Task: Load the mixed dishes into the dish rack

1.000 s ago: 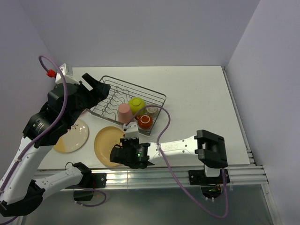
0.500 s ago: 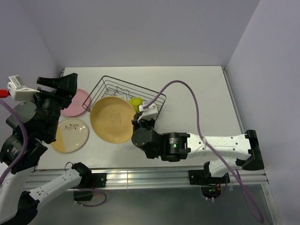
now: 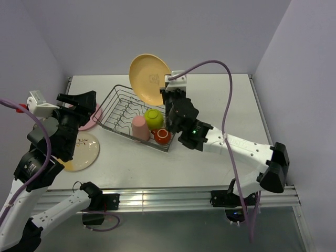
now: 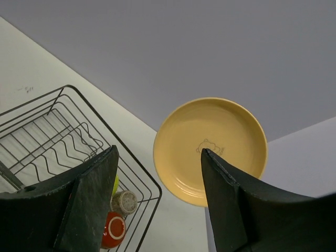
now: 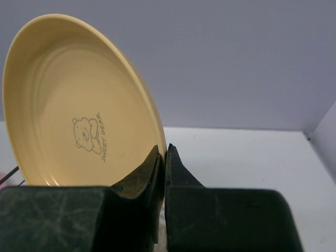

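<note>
White worktop (image 3: 226,110), lilac walls: right jaws clench the tan-orange plate (image 3: 149,79) by its lower rim, upright above the far edge of the dish rack (image 3: 119,107); left jaws spread, empty, well left

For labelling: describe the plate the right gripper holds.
Find the wire dish rack. Above its far edge the right gripper pinches an orange plate by the rim. Unlike the pink plate and cream plate lying left of it, this one is airborne.

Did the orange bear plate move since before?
Yes. The tan-orange plate rose from the table in front of the dish rack to above its far edge, pinched by the right gripper.
</note>
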